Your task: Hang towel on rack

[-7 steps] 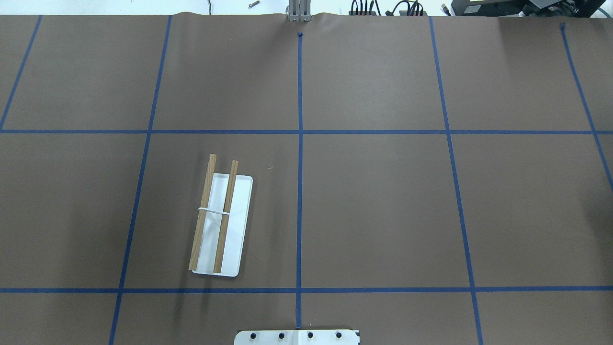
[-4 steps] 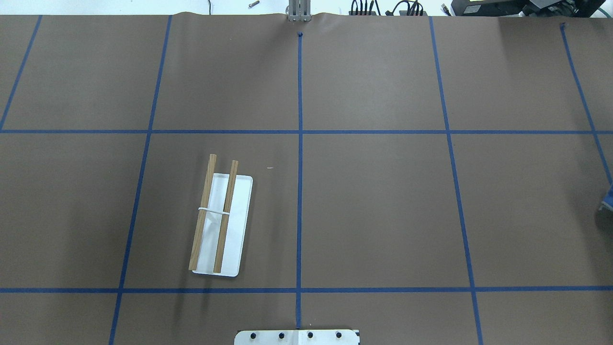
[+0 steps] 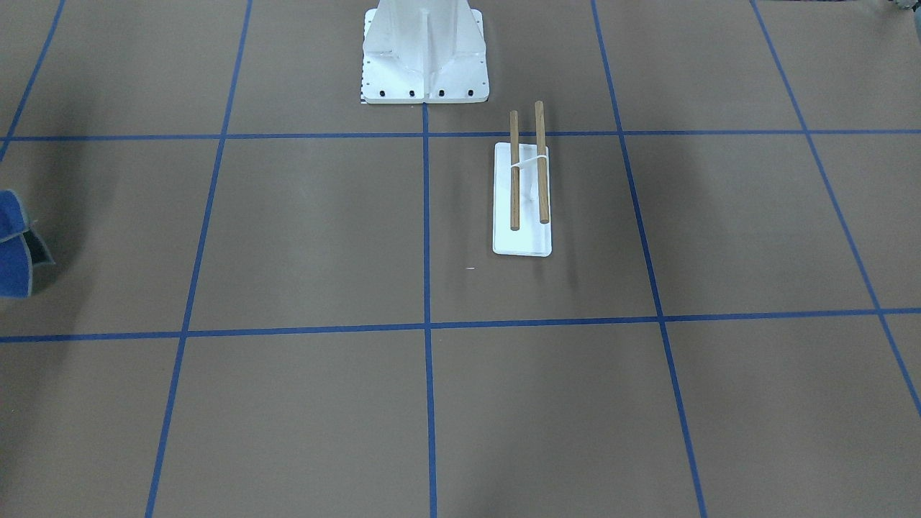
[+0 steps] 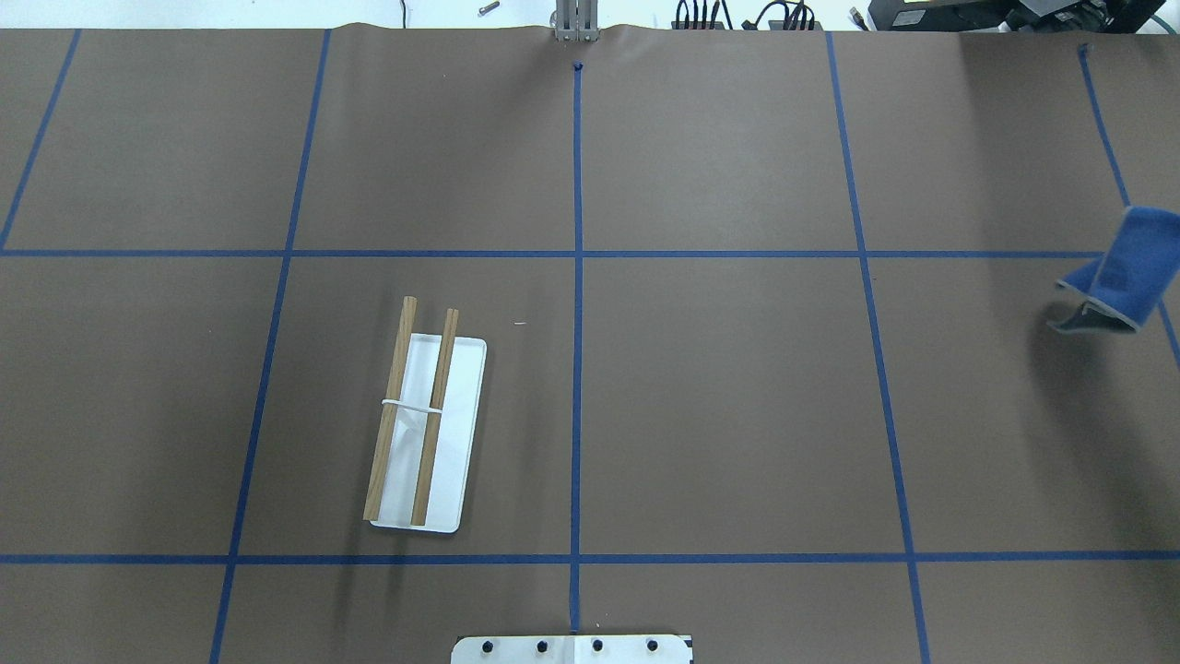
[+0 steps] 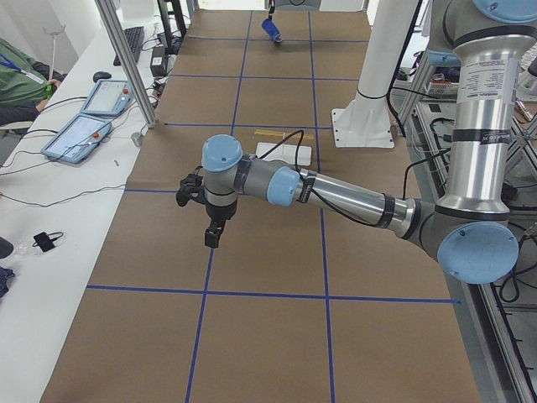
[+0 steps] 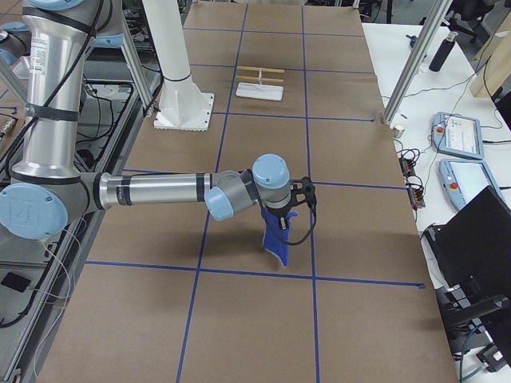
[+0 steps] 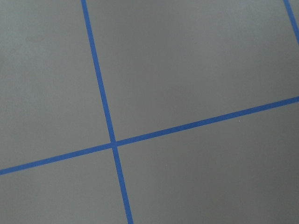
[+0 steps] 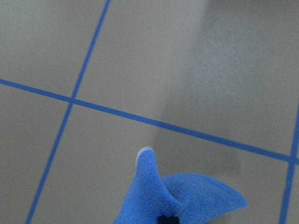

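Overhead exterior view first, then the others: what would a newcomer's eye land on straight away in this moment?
The royal-blue towel stands out most: it dangles bunched above the brown table at the overhead view's far right edge, below the right gripper. Next comes the rack, bare, two wooden rods over a white base, left of centre near the robot. The left gripper hovers over the table beyond the rack's left.

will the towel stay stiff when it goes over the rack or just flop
Probably floppy: the towel hangs limp and folded below the right gripper. Likely light, since its corner curls freely. It should drape over the rack rods.
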`<act>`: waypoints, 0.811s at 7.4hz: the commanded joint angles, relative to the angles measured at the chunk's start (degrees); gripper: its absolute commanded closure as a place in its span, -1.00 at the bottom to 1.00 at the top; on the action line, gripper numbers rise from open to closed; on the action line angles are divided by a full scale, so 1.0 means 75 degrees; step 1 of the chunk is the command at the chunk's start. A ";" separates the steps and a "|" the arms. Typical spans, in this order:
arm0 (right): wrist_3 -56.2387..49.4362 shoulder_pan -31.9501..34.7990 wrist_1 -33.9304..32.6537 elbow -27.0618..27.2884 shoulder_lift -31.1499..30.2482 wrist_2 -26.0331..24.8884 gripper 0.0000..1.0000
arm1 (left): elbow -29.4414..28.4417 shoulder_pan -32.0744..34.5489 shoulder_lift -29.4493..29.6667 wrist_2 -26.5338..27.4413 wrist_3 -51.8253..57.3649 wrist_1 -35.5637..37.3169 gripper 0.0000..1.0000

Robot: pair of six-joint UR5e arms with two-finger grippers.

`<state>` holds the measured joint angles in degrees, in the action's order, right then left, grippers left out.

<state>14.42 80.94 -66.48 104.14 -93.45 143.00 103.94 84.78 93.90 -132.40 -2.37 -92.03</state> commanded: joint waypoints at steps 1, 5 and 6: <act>0.0302 -0.0034 -0.0018 0.0024 0.1205 0.0480 1.00 | -0.0158 -0.0008 0.0241 -0.0006 -0.0141 -0.0650 -0.97; 0.2691 -0.1846 0.0098 0.0106 0.3257 -0.0242 1.00 | -0.0252 -0.0671 0.0799 -0.0006 -0.1847 -0.1698 -0.97; 0.2950 -0.2291 0.0110 0.0246 0.3423 -0.0757 1.00 | -0.0276 -0.1105 0.1349 0.0005 -0.3117 -0.1640 -0.97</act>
<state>33.20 68.16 -65.85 105.05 -70.38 141.59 102.18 80.27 99.71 -132.43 -16.59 -104.53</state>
